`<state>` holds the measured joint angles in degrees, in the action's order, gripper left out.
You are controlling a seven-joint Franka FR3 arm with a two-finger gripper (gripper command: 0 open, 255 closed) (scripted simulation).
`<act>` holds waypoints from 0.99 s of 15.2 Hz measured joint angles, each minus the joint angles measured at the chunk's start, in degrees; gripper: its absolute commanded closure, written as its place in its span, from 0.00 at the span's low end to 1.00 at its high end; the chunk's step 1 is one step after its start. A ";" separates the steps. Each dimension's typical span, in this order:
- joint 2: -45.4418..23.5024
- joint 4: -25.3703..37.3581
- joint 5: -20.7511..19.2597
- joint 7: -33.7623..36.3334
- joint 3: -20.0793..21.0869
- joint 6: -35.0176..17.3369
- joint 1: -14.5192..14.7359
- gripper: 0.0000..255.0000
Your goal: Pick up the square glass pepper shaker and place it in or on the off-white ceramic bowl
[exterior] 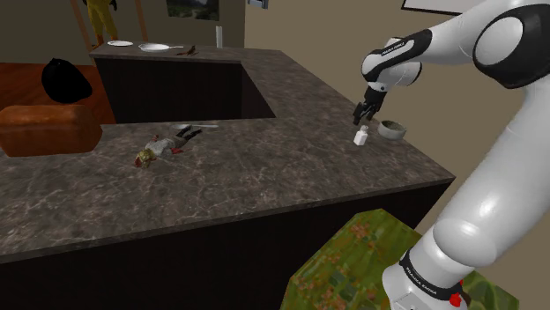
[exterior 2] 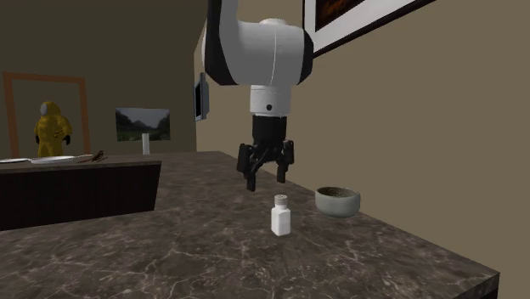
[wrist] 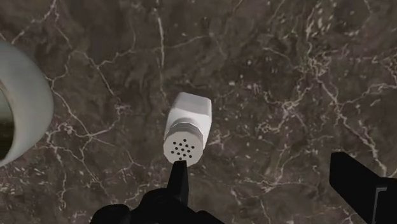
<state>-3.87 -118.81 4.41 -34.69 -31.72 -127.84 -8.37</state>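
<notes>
Item: the table (exterior 2: 170, 246) is patterned as dark brown stone crossed by thin pale veins. The pepper shaker (exterior 2: 281, 215) is rendered white, its cap dotted with dark holes. The bowl (exterior 2: 337, 202) is coloured pale grey-white outside, dark inside. The end effector (exterior 2: 267, 182) is rendered black, the arm (exterior 2: 272, 51) white with dark joints.

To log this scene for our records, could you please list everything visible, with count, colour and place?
pepper shaker: one, white, upright on the counter.
bowl: one, off-white, on the counter beside the shaker, apart from it.
counter: one, dark veined stone.
plates: two, white, far end of the counter.
small figure: one, multicoloured, lying on the counter.
yellow figure: one, standing in the background.
stand: one, green patterned, shoulder view's lower right.
arm: one, white with dark joints, over the counter.
gripper: one, black, open, above the shaker, not touching.
</notes>
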 measured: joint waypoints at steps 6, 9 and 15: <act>-10.94 7.31 7.17 -6.00 -0.35 -1.10 -3.94 0.00; -12.93 7.31 8.64 -6.99 0.15 -2.73 -4.56 0.00; -14.57 6.56 9.98 -7.99 0.69 -4.85 -5.09 0.00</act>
<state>-18.44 -112.25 14.39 -42.68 -31.03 -132.69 -13.46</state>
